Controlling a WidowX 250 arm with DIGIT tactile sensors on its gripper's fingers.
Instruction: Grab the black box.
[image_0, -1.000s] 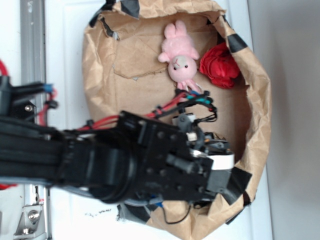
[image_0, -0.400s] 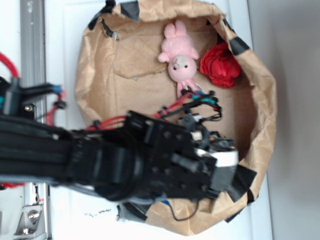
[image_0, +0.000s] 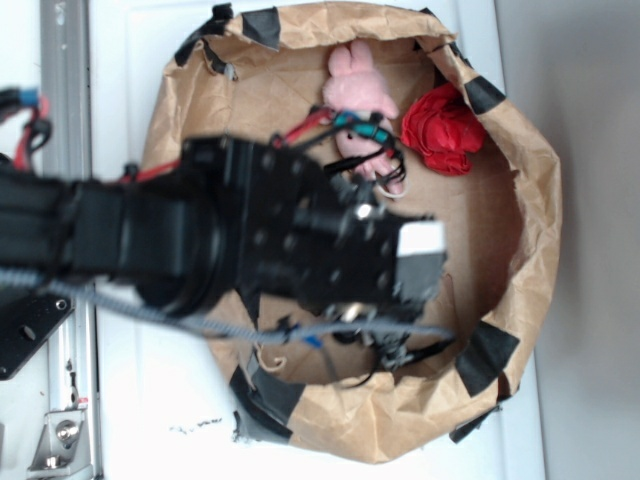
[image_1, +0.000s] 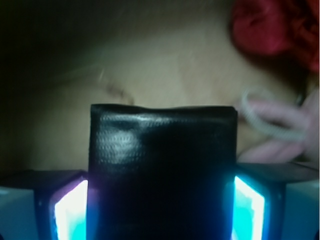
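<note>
From the wrist view, the claw is clamped on the black box, its glowing fingers pressing both sides; the box seems raised off the paper floor. Grasp step done; next, simply hold firm, clear of the red cloth.
</note>
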